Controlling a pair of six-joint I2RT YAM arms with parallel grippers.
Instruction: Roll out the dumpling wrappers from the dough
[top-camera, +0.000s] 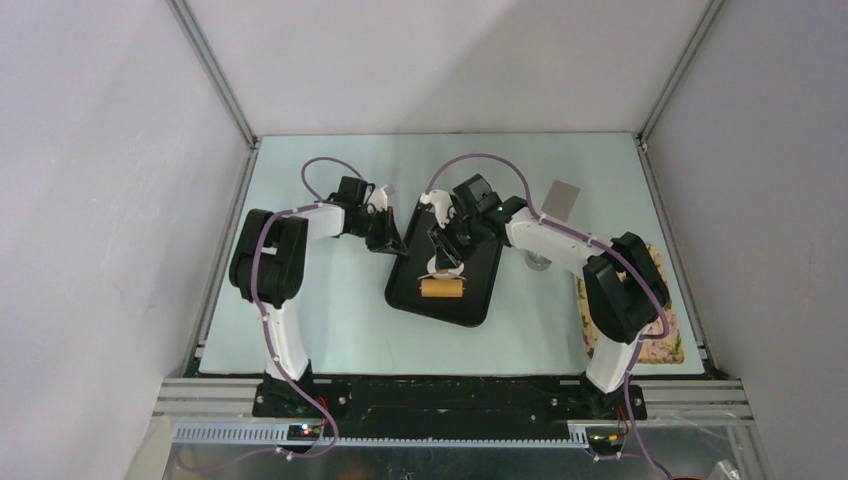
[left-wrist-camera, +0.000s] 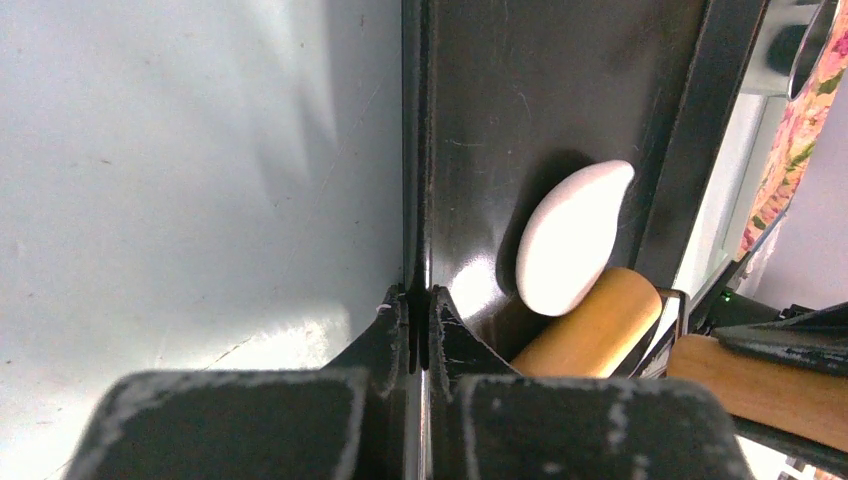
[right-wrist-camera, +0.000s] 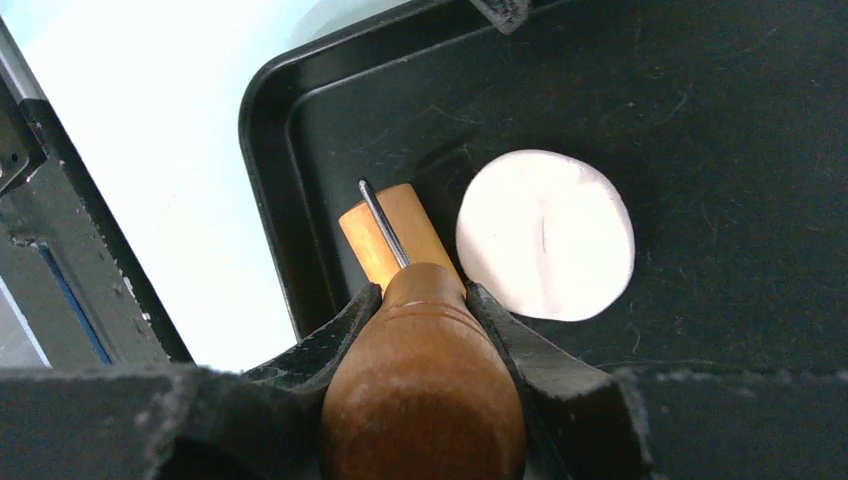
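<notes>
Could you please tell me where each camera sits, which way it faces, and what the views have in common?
Top external: fixed above and behind the bases, looking down on the table; both arms show, with the left gripper and right gripper at the black tray.
Left wrist: on the left arm, looking along the tray's rim, which its shut fingers pinch.
Right wrist: on the right arm, looking down into the tray; its fingers clamp the rolling pin.
Shared: both wrist views show the flattened dough beside the roller.
</notes>
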